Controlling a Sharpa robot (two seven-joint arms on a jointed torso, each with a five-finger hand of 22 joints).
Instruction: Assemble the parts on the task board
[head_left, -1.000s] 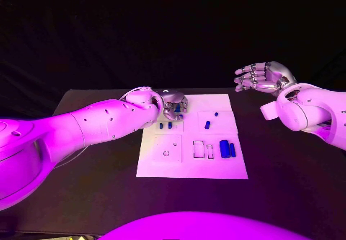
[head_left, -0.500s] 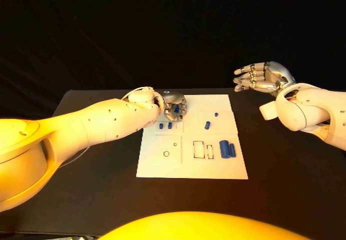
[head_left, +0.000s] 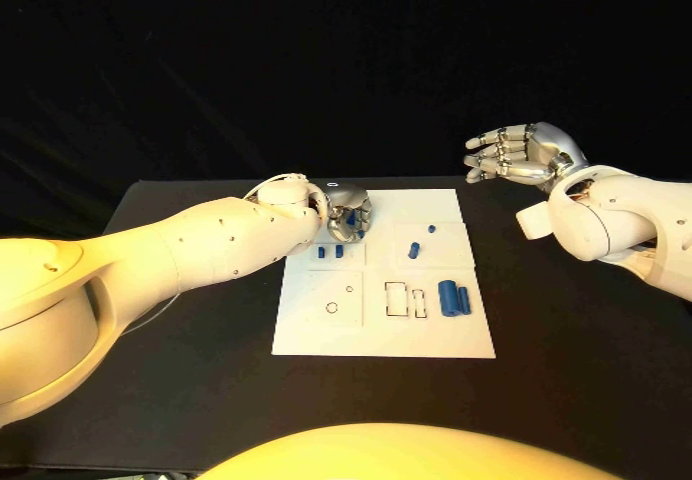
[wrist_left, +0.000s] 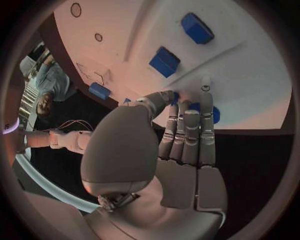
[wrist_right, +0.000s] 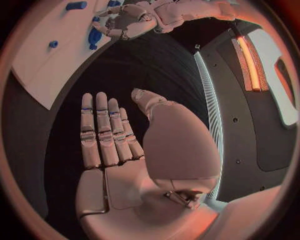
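The black table (head_left: 173, 330) carried the white task board (head_left: 378, 335) at its middle, lying flat with outlined recesses on its near half. The left arm (head_left: 159, 255) reached in across the table's left side to the board's far left corner, while the right arm (head_left: 620, 215) stood raised to the right of the board, well apart from it. The left hand (head_left: 346, 212) hung over that far left corner with its fingers (wrist_left: 190, 130) pressed together and pointing down at the board; a small blue part (wrist_left: 209, 112) lay at their tips, and whether the thumb and fingers actually pinched it could not be told. The right hand (head_left: 519, 152) was held up above the table's far right edge, its fingers spread slightly and holding nothing. On the board, two long blue parts (head_left: 454, 298) lay side by side near the right edge, just beside the rectangular recesses. A slanted blue part (head_left: 414, 250) lay further back, a tiny blue part (head_left: 431, 229) beyond it, and two short blue parts (head_left: 330, 252) sat just beside the left hand.
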